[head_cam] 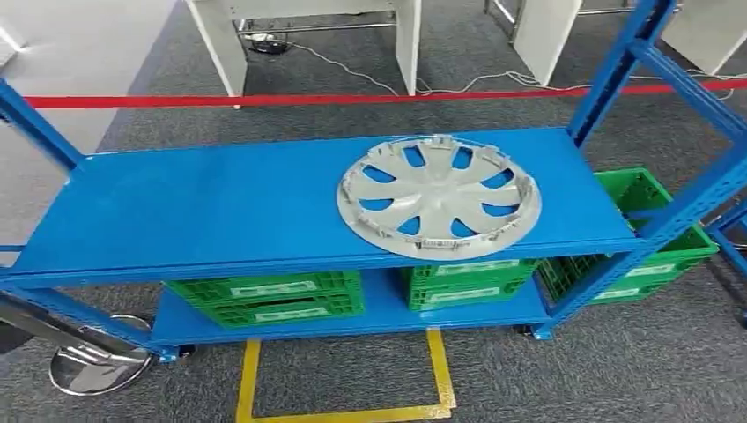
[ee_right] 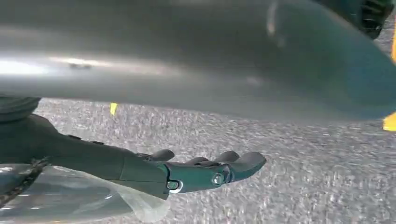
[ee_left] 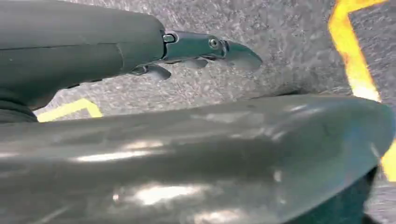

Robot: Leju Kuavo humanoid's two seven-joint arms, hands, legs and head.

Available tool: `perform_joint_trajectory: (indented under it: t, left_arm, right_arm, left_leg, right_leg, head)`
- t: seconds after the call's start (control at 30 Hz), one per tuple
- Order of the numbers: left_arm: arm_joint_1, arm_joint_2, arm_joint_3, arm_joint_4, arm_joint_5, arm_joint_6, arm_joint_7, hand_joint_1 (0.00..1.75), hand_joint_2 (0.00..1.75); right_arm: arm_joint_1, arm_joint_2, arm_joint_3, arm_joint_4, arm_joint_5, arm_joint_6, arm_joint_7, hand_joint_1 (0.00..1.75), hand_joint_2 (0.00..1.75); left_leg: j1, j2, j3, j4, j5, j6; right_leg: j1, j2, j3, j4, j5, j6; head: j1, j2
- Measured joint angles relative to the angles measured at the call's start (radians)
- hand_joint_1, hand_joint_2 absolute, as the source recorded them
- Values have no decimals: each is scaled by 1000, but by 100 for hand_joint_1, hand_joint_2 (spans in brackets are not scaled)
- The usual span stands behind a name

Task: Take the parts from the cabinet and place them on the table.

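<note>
One hubcap [head_cam: 439, 196] lies flat on the blue shelf [head_cam: 203, 207], right of middle. Left hand [ee_left: 201, 49] and right hand [ee_right: 205, 170] hang empty by the floor, fingers loosely extended. Risk: wide, thin rim slips from a one-sided grasp.

head high; wrists near carpet [ee_right: 303, 168]

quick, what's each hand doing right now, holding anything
Left hand: open, fingers stretched out over the carpet, holding nothing.
Right hand: open, fingers stretched out over the carpet, holding nothing.
</note>
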Motion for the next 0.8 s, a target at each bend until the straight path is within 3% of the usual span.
perform_joint_trajectory:
  t: [0.07,0.1,0.13,0.17,0.23,0.27,0.3,0.33,0.4,0.43,0.5,0.57,0.6,0.7,0.8]
  left_arm:
    - [5,1,-2,0,3,0,0,0,0]
    - [5,2,-3,0,4,-1,0,0,0]
    - [6,1,-3,0,4,-1,0,0,0]
    - [4,1,-4,0,6,2,-1,0,0]
    - [0,-2,-4,0,13,9,-7,0,0]
    - [-1,-3,-4,0,13,11,-8,0,175]
    - [-1,-5,-4,0,14,16,-9,0,175]
    - [-1,-6,-5,0,15,19,-9,0,175]
    - [-1,-7,-5,0,24,23,-9,0,175]
    - [-1,-6,-5,0,29,23,-9,0,175]
    - [-4,-8,8,0,20,18,-7,0,175]
    - [-2,-12,36,0,-7,6,2,0,175]
    - [-1,-14,48,1,-22,-2,6,0,0]
    - [-1,-22,92,5,-70,-22,19,0,0]
    - [2,-36,145,15,-120,-46,33,0,0]
  right_arm:
    - [-3,0,0,-4,0,0,0,0,0]
    - [-4,-1,-1,-5,-1,0,0,0,0]
    - [-1,-1,-1,-6,-1,0,-2,0,0]
    - [-1,-2,-2,-6,0,-1,-6,0,0]
    - [2,-3,-1,-6,-2,-1,-15,0,0]
    - [3,-3,0,-6,-3,-1,-14,0,0]
    - [3,-3,0,-6,-9,-1,-8,0,175]
    - [3,-3,0,-6,-15,-1,-5,0,175]
    - [4,-3,0,-5,-33,-1,-7,0,175]
    - [5,-2,0,-5,-39,0,-9,0,175]
    - [7,3,-17,0,-29,5,-7,0,175]
    - [9,11,-43,8,1,19,-2,0,175]
    - [9,17,-56,11,18,26,2,0,0]
    - [9,32,-101,27,72,50,15,0,0]
    - [12,49,-154,50,127,75,29,0,0]
  left_leg:
    - [0,-26,-3,-3,1,7]
    - [15,-39,11,-23,12,11]
    - [15,-45,15,-28,14,17]
    - [17,-51,14,-29,16,23]
    - [17,-70,14,-29,13,26]
    - [18,-79,15,-29,12,26]
    - [19,-85,18,-28,9,25]
    - [21,-90,25,-27,4,20]
    - [26,-97,41,-22,-11,7]
    - [25,-99,39,-17,-19,-1]
    - [19,-105,35,-3,-29,-10]
    - [19,-105,35,-3,-25,10]
    - [18,-105,37,-5,-25,16]
    - [18,-105,41,-11,-23,21]
    - [19,-105,44,-18,-23,19]
  right_leg:
    - [0,-25,23,-10,-1,7]
    - [-3,-4,16,-4,-12,14]
    - [-5,70,11,21,-28,16]
    - [-5,109,-22,87,-64,17]
    - [-5,128,-118,253,-127,21]
    - [-5,128,-156,304,-132,24]
    - [-7,128,-173,308,-108,27]
    - [-10,127,-167,264,-59,29]
    - [-17,128,-103,92,53,36]
    - [-23,131,-86,39,70,40]
    - [-19,137,-71,25,61,22]
    - [-20,136,-72,23,65,21]
    - [-19,137,-72,23,64,20]
    - [-17,137,-71,23,61,14]
    - [-15,136,-69,23,58,6]
  head:
    - [-3,0]
    - [-2,0]
    - [7,0]
    - [8,0]
    - [10,0]
    - [10,0]
    - [10,0]
    - [9,0]
    - [10,0]
    - [12,0]
    - [10,0]
    - [9,0]
    - [10,0]
    - [9,0]
    - [9,0]
